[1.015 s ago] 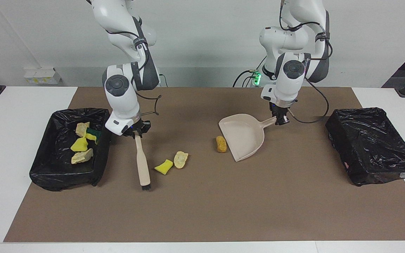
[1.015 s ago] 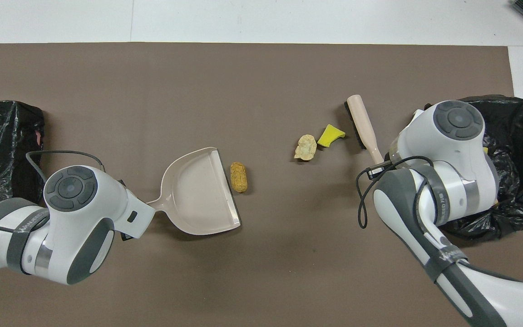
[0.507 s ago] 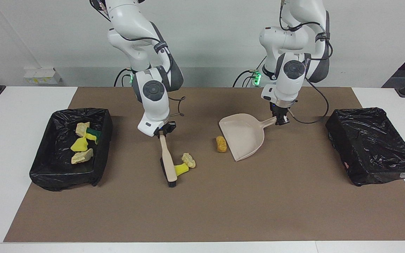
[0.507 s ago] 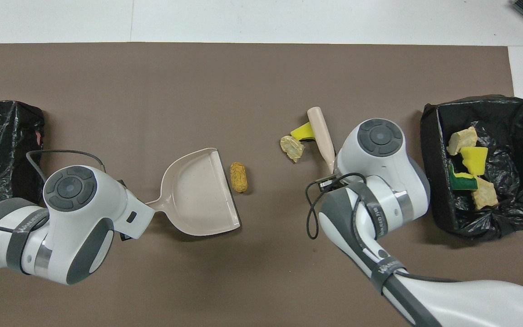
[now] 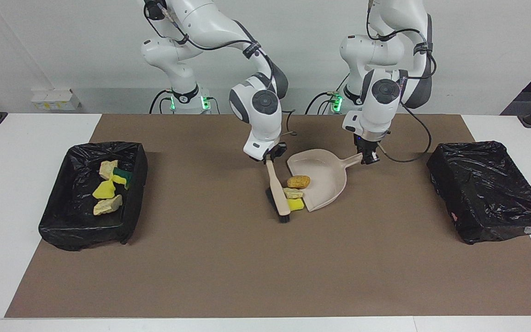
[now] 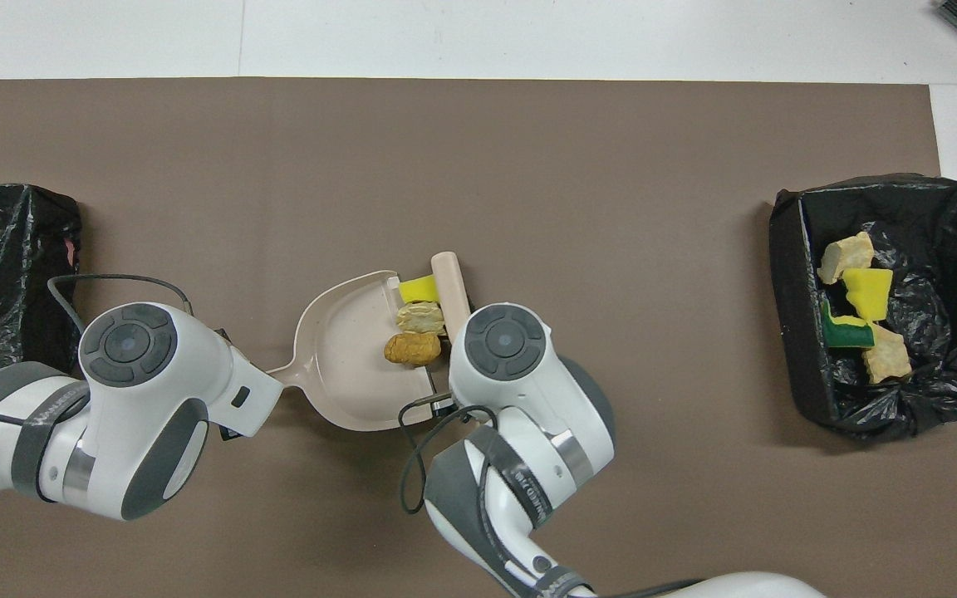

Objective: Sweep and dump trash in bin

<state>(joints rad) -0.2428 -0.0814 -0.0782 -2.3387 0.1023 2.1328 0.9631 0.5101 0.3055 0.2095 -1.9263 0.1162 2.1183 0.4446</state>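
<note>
My right gripper [image 5: 271,157] is shut on the beige brush [image 5: 278,190], whose bristles rest on the mat beside the dustpan's lip. My left gripper [image 5: 368,157] is shut on the handle of the beige dustpan [image 5: 323,177], which lies flat on the mat. Three pieces of trash sit between brush and pan. An orange-brown scrap [image 5: 298,181] is inside the pan. A pale tan scrap [image 5: 292,192] and a yellow scrap [image 5: 296,204] lie at its lip. From overhead, the brush [image 6: 449,282] presses against the yellow scrap [image 6: 419,288] and the tan scrap [image 6: 420,316]; both grippers are hidden under their wrists.
A black-lined bin [image 5: 132,152] at the right arm's end of the table holds several scraps [image 5: 105,190]. A second black-bagged bin [image 5: 486,189] stands at the left arm's end. A brown mat [image 5: 265,267] covers the table.
My right arm swept the brush from beside the bin to the dustpan, pushing the yellow and tan scraps to its lip and the orange-brown scrap inside. The left arm and dustpan stayed still.
</note>
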